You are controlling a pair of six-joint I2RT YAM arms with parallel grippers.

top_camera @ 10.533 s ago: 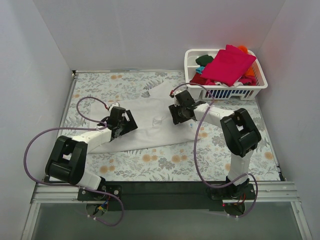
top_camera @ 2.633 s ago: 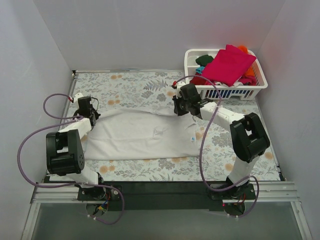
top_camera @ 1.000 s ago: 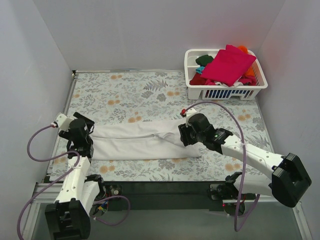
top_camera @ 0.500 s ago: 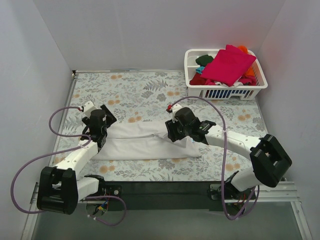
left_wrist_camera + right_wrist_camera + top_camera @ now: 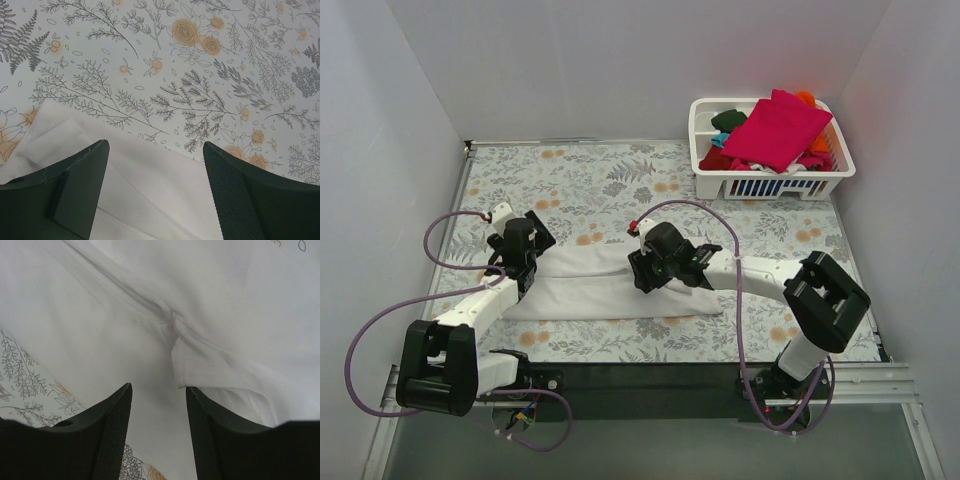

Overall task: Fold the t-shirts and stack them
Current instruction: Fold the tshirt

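Note:
The white t-shirt (image 5: 585,285) lies folded into a long flat band across the near middle of the floral table. My left gripper (image 5: 520,262) hovers over its left end, jaws open and empty; the shirt's far edge (image 5: 150,175) shows between the fingers. My right gripper (image 5: 642,275) is over the shirt's middle, jaws open and empty, above a fold with a seam (image 5: 172,335). The other t-shirts, magenta (image 5: 775,128) on top with red, orange, dark green and teal beneath, are piled in the basket.
A white slatted plastic basket (image 5: 702,130) stands at the back right corner. White walls enclose the table (image 5: 620,180) on three sides. A black rail runs along the near edge with both arm bases and purple cables.
Over the last seconds both grippers drew the shirt's far edge toward the near edge, folding it into a narrow band, and let go. In the last half second the right gripper shifted left.

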